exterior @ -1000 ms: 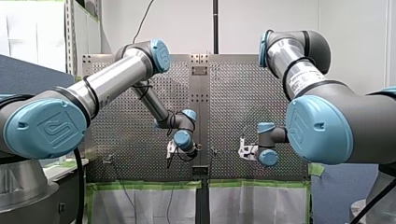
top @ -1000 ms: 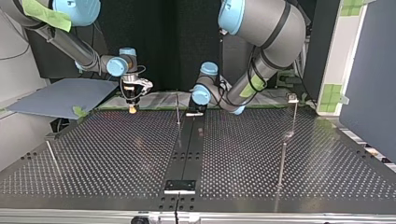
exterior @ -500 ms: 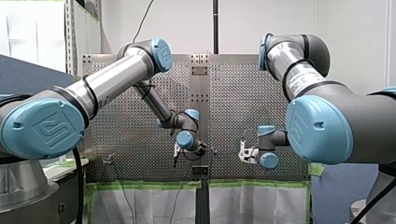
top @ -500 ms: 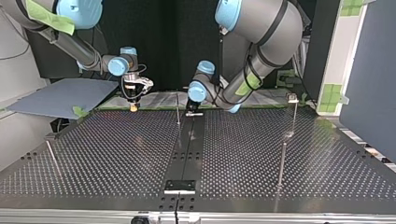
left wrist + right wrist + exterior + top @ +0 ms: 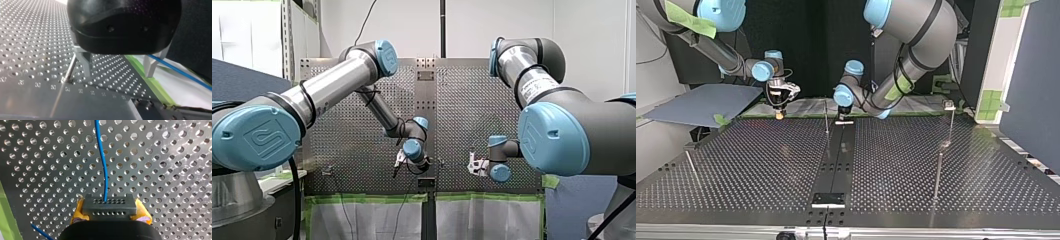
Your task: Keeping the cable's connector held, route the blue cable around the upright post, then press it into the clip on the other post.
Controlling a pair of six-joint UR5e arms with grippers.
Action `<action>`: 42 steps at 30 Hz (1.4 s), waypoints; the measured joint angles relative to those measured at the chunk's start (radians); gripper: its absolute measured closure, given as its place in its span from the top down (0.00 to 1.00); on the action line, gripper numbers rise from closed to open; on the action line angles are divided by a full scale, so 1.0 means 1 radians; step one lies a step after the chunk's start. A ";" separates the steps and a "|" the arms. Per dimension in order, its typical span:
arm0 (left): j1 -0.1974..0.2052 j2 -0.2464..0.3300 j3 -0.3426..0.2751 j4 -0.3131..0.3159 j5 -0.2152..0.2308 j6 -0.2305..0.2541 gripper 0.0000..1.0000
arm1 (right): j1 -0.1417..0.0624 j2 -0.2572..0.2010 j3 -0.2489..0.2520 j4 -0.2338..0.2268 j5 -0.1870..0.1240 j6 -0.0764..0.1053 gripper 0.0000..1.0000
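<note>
My right end effector has its yellow pads closed tight on the black connector. The blue cable leaves the connector's face and runs straight ahead over the perforated worktop. In the top view this end effector hangs at the worktop's far edge, left of the middle, pads pointing down. My left end effector is wide open, its two metal fingers well apart with nothing between them. It hovers low over the worktop near the green tape along the edge. A thin upright post stands just beside one finger, outside the gap. The cable passes on the far side of the other finger and runs off over the pale sheet beyond the tape; whether it touches that finger I cannot tell. In the top view a second post, carrying the clip, stands well apart at the view's right.
</note>
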 joint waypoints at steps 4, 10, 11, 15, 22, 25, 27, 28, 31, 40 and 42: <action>-0.006 0.024 -0.027 0.018 0.009 -0.005 1.00 | 0.000 0.000 0.000 0.000 -0.001 0.000 0.00; -0.013 0.070 -0.073 0.062 0.044 -0.020 1.00 | -0.001 0.000 -0.001 0.002 -0.002 0.000 0.00; -0.015 0.080 -0.083 0.072 0.051 -0.024 1.00 | -0.001 0.000 -0.002 0.003 -0.002 0.000 0.00; -0.021 0.112 -0.115 0.104 0.062 -0.042 1.00 | -0.002 -0.001 -0.004 0.014 -0.004 0.000 0.00; -0.043 0.170 -0.173 0.140 0.048 -0.058 1.00 | -0.002 -0.002 -0.006 0.033 -0.012 0.000 0.00; -0.057 0.195 -0.203 0.138 0.041 -0.066 1.00 | -0.003 -0.002 -0.007 0.045 -0.014 0.000 0.00; -0.066 0.203 -0.223 0.132 0.036 -0.072 1.00 | -0.004 -0.002 -0.008 0.049 -0.014 0.000 0.00; -0.070 0.205 -0.231 0.129 0.034 -0.076 1.00 | -0.004 -0.002 -0.008 0.050 -0.014 0.000 0.00; -0.080 0.208 -0.257 0.126 0.023 -0.089 1.00 | -0.004 -0.002 -0.008 0.052 -0.014 0.000 0.00; -0.104 0.198 -0.334 0.176 0.027 -0.155 1.00 | -0.006 -0.001 -0.009 0.052 -0.020 0.000 0.00; -0.104 0.197 -0.344 0.195 0.040 -0.174 1.00 | -0.006 -0.002 -0.009 0.052 -0.021 0.000 0.00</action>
